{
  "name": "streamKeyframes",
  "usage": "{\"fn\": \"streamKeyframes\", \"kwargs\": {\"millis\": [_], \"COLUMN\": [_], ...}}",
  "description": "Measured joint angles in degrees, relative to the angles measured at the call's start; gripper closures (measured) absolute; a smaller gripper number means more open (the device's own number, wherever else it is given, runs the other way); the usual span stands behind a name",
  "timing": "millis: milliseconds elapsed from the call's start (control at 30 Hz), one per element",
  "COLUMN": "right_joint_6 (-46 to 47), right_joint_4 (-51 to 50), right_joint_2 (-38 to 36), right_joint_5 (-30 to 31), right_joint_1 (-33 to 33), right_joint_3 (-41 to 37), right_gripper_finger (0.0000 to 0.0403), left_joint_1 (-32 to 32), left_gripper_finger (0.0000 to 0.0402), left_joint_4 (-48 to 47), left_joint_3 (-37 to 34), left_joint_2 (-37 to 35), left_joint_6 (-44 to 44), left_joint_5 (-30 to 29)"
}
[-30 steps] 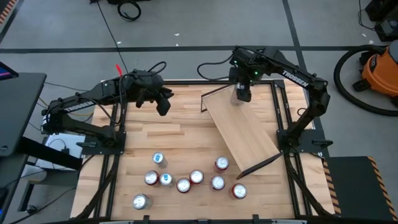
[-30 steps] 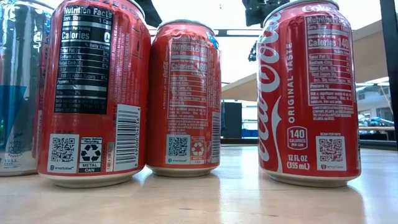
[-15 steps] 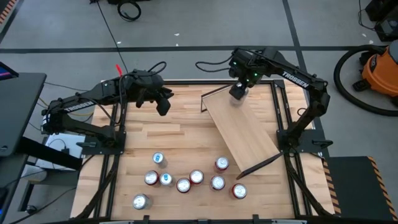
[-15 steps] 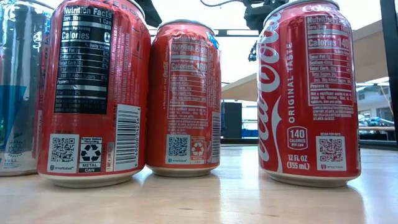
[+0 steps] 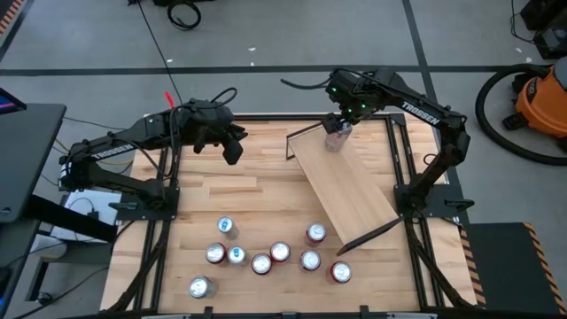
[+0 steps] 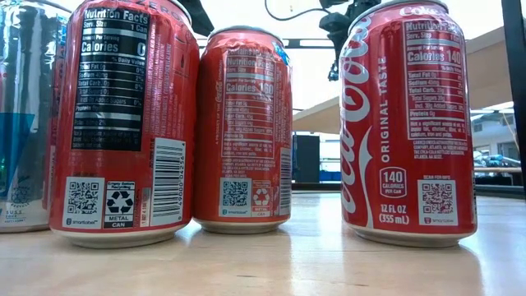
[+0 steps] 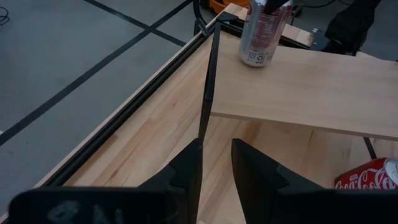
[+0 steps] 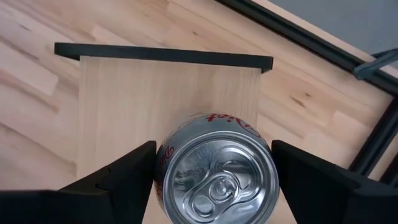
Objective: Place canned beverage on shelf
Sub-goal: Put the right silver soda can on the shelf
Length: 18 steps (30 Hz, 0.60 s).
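Note:
A silver canned beverage (image 8: pixel 214 180) stands upright on the far end of the shelf (image 5: pixel 350 190). The shelf is a light wood plank with black end rails, lying slantwise across the table's right half. In the left wrist view the can (image 7: pixel 261 34) rests by its base on the plank (image 7: pixel 311 87). My right gripper (image 5: pixel 337 133) hangs over the can, pointing down, shut on it. My left gripper (image 5: pixel 232 152) is part open, holding nothing, above the table's far left part. My right gripper pinches the can between its two fingers (image 8: pixel 134 165), one on each opposite side of the wall just below the top rim (image 8: pixel 160 163). The fingers come from above, pointing down. The can stays upright with its base (image 7: pixel 255 61) on the shelf plank.
Several cans (image 5: pixel 266 257) stand in a cluster near the table's front edge, and they fill the low view (image 6: pixel 407 123). A red cola can (image 7: pixel 370 180) sits below the shelf's edge. Black frame rails (image 5: pixel 403 168) run along the table's sides.
My right gripper has rolled about its own downward axis over the shelf's far end while staying in place. In the high view, the can was partly hidden under the gripper and now shows more fully. The can stays upright on the plank.

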Motion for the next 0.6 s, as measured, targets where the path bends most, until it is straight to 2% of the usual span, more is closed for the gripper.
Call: {"fn": "streamKeyframes", "kwargs": {"millis": [333,600], "right_joint_6": [-0.6,-2.3], "right_joint_4": [0.2,0.2], "right_joint_2": [0.0,0.5], "right_joint_5": [0.0,-0.4], "right_joint_1": [0.1,1.1], "right_joint_3": [0.0,-0.3], "right_gripper_finger": [0.0089,0.0047], "left_joint_1": [0.0,0.0], "left_gripper_finger": [0.0308,0.0308], "left_joint_4": [0.0,0.0], "left_joint_3": [0.0,0.0], "left_joint_2": [0.0,0.0], "left_joint_6": [2.9,2.9], "left_joint_5": [0.0,0.0]}}
